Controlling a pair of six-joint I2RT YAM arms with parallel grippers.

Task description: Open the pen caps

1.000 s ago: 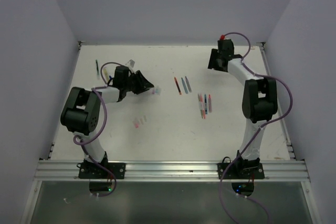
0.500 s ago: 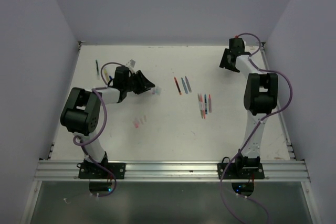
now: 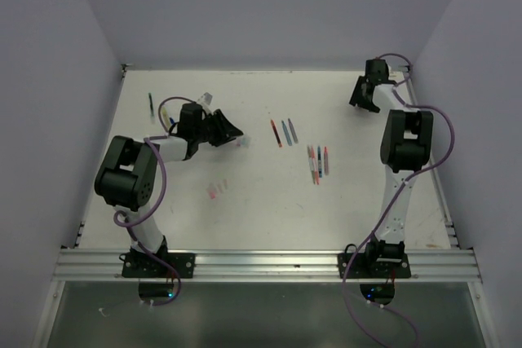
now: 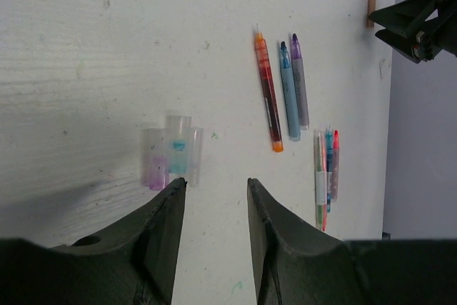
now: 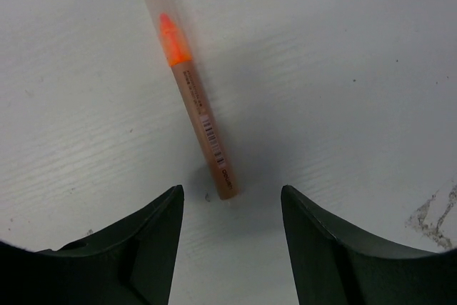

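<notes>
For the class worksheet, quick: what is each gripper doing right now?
Left gripper: open, empty, near loose caps.
Right gripper: open, empty, over the orange pen.

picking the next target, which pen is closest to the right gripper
The orange pen with a clear cap over its tip, lying alone at the far right, just ahead of the open right gripper; the other pens lie grouped nearer the middle.
</notes>
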